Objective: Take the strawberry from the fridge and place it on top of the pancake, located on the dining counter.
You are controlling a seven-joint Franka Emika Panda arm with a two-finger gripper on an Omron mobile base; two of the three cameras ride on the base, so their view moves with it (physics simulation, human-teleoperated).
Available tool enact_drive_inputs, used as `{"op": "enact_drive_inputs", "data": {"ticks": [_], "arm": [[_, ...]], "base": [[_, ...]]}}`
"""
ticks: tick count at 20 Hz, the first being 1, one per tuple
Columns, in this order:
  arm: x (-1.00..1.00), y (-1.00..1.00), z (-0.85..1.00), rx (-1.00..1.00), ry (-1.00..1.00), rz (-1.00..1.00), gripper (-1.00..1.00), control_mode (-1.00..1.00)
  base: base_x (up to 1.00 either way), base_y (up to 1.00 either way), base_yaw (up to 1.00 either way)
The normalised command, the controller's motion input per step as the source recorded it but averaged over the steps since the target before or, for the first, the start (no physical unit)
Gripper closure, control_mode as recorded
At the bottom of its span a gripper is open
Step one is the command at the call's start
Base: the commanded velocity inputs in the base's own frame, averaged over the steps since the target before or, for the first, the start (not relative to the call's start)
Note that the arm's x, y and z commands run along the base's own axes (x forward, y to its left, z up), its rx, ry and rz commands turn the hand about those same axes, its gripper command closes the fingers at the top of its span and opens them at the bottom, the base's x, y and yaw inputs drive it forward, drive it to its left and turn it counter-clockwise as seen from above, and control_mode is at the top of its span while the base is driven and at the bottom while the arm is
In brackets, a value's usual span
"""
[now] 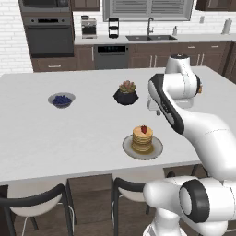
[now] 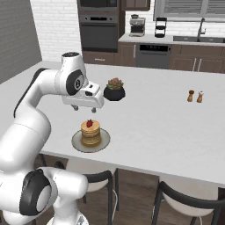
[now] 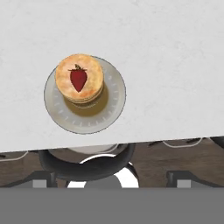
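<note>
Resting on top of the pancake (image 1: 142, 139) stack, the strawberry (image 1: 144, 129) lies flat at the centre of the uppermost cake, its green cap visible in the hand view; the stack sits on a round grey plate (image 1: 156, 150) near the front edge of the white dining counter (image 1: 83, 133); the gripper (image 2: 82, 107) hangs high above, on the front side of the plate, clear of the berry, its fingers spread wide and holding nothing; a grey bowl of blueberries (image 1: 61, 100) stands well to the left on the counter; a dark faceted plant pot (image 1: 126, 93) sits behind the pancakes; salt and pepper shakers (image 2: 195, 96) stand far off to the right; dark stools (image 1: 39, 203) are tucked below the counter's front edge.
</note>
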Motion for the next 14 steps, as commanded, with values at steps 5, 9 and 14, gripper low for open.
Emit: {"op": "enact_drive_inputs", "data": {"ticks": [5,9,14], "arm": [[-0.36,-0.41,0.08,0.0,-0.01,-0.03,-1.0,-1.0],[-0.27,-0.39,0.0,0.01,0.0,-0.01,-1.0,-1.0],[-0.08,-0.22,0.0,0.0,0.0,0.0,-1.0,-1.0]], "base": [[0.0,0.0,0.0],[0.0,0.0,0.0],[0.0,0.0,0.0]]}}
